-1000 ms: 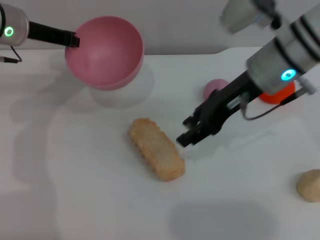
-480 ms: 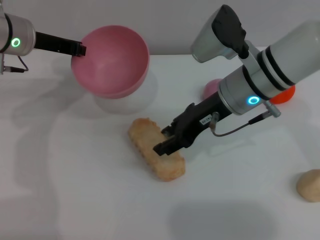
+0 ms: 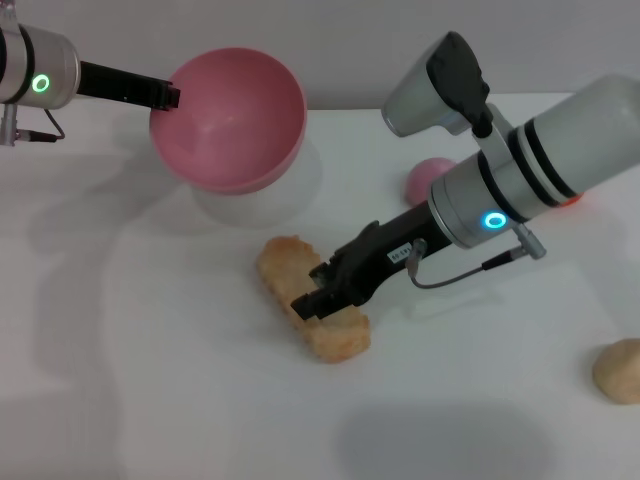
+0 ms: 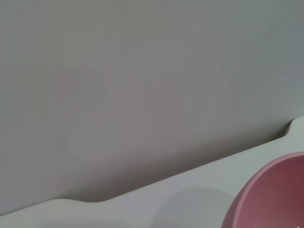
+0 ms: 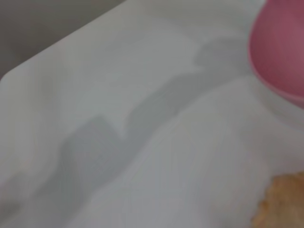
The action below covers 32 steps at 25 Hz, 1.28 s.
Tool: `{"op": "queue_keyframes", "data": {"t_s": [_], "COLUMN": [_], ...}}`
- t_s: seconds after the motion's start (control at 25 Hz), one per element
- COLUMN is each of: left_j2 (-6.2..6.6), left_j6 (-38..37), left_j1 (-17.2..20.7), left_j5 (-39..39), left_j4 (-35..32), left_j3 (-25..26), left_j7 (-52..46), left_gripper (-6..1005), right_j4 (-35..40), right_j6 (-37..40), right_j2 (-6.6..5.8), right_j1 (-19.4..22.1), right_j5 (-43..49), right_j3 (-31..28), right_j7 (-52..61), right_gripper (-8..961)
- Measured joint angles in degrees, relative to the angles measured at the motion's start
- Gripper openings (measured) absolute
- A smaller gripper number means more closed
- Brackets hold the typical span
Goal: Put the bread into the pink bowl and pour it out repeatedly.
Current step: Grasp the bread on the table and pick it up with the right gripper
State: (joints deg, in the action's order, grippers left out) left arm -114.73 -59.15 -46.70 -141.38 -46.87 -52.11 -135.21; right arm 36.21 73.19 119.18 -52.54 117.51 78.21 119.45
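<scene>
The right gripper [image 3: 318, 298], jaws open above the bread [image 3: 311, 296] on the table [image 3: 150, 380], looked ready to clamp and lift toward the pink bowl [image 3: 232, 118], which the left gripper [image 3: 168, 96] held by its rim.

1. My right arm [image 3: 540, 165]: silver-grey cylinder, two black bands, a glowing cyan ring light.
2. Grey camera housing with a black cap at its upper right.
3. Thin grey cable loops under the wrist.
4. Right gripper [image 3: 312, 303]: black, white label.
5. Left arm [image 3: 40, 68]: silver, green ring light, black gripper [image 3: 165, 96].
</scene>
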Motion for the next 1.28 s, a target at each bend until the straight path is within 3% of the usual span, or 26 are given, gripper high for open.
{"op": "queue_keyframes", "data": {"t_s": [1.28], "left_j2": [-1.63], "left_j6": [-0.09], "left_j1": [0.43], "left_j5": [-0.03], "left_j4": [-1.48], "left_j3": [-0.93], "left_j7": [0.74], "left_gripper": [45], "right_j4": [-4.95], "right_j6": [-7.86], "right_j2": [0.23], "right_j1": [3.43], "right_j5": [-0.01], "right_j3": [1.37], "right_j7": [0.55], "right_gripper": [553]}}
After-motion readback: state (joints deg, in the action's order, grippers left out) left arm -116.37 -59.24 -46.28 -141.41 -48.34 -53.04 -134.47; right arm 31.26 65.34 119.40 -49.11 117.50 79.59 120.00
